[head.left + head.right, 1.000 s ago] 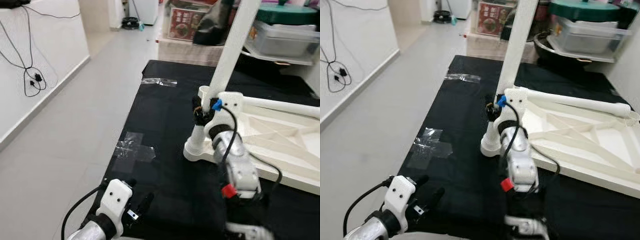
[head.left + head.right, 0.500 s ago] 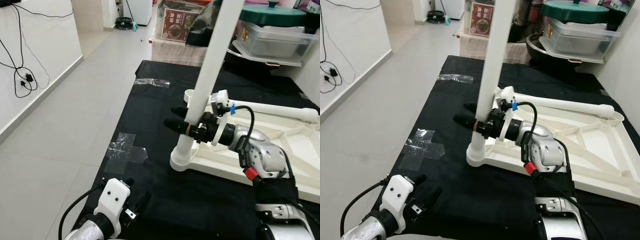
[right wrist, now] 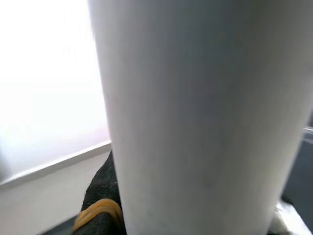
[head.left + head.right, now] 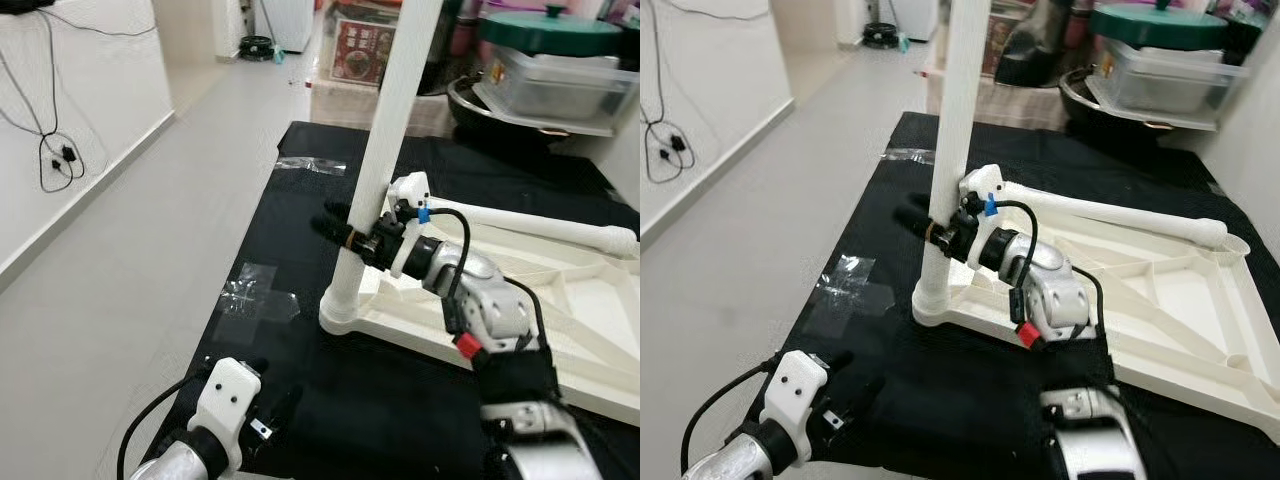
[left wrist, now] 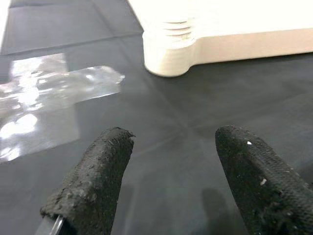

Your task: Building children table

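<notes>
An upside-down white tabletop [image 4: 432,338] lies on a black mat [image 4: 300,225]. A white leg [image 4: 385,130] stands upright in its near-left corner socket [image 5: 171,46]. My right gripper [image 4: 345,235] reaches in from the right and is shut on this leg low down; in the right wrist view the leg [image 3: 195,117] sits against a black finger [image 3: 100,196]. A second white leg [image 4: 540,222] lies along the tabletop's far side. My left gripper [image 4: 270,415] hovers low over the mat's near edge, open and holding nothing, its fingers [image 5: 98,171] apart and pointing at the socket.
Clear tape patches [image 4: 258,295] [image 4: 310,165] stick to the mat. Behind the mat stand a lidded plastic box [image 4: 555,65] on a shelf, a dark pot and a printed carton [image 4: 355,45]. Grey floor [image 4: 150,220] and a white wall with cables [image 4: 60,150] lie to the left.
The view has shifted. My right forearm has swung from in front of the leg to its right side, still holding it. The left gripper stays low and open.
</notes>
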{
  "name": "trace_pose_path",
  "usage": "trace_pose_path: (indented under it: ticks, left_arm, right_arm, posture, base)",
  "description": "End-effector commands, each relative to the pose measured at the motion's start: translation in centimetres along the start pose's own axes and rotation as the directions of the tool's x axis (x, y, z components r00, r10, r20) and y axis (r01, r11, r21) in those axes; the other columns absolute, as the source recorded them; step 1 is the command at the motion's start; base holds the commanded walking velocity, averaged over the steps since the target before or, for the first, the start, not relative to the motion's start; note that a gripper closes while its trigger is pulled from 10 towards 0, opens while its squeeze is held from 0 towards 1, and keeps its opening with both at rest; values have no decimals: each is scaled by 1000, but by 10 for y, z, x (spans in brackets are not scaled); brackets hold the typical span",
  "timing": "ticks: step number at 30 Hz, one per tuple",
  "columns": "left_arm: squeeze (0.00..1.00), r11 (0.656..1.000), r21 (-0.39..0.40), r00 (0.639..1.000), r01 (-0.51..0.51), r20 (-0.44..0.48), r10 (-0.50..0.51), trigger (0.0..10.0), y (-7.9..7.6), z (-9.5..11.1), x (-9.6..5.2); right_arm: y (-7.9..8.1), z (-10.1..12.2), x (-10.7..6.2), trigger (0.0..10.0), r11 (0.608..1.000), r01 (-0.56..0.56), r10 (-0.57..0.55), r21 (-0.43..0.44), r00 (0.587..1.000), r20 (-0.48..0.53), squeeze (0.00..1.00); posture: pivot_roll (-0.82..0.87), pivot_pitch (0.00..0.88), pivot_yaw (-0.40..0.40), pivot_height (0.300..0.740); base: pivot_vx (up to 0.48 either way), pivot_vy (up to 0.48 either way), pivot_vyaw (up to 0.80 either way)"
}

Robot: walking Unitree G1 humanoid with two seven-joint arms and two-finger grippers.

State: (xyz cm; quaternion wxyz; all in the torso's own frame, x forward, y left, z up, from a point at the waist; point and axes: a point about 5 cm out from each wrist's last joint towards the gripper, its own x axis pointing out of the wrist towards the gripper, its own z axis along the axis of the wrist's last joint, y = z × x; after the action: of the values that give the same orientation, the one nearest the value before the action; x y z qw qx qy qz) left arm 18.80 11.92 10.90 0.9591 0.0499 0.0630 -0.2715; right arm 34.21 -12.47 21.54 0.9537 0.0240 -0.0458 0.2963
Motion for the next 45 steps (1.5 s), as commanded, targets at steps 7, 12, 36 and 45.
trace_pose_path:
  ticks: [7, 12, 36, 45]
  left_arm:
    - [0, 1000, -2, 1000, 16, -11, -16, 10000, -3, -4, -1]
    - [0, 1000, 1, 1000, 16, -12, -16, 10000, -4, -4, -1]
    - [0, 1000, -6, 1000, 21, -3, -21, 10000, -6, -2, 2]
    - [0, 1000, -3, 1000, 18, 0, -18, 10000, -6, -1, 2]
  right_arm:
    - [-35, -30, -56, 0, 564, 825, -819, -16, 557, -137, 0]
    - [-12, -36, -48, 0, 514, 858, -846, 7, 508, -164, 0]
    - [-12, 1, -22, 10000, 966, -203, 197, 159, 979, 56, 0]
    - [6, -7, -32, 10000, 756, -637, 652, 153, 755, -75, 0]
  posture:
    - [128, 23, -100, 740]
    - [136, 20, -102, 740]
    - [126, 30, -112, 740]
    - [144, 33, -122, 740]
  base:
    - [0, 0, 0]
    - [0, 0, 0]
    - [0, 0, 0]
    - [0, 0, 0]
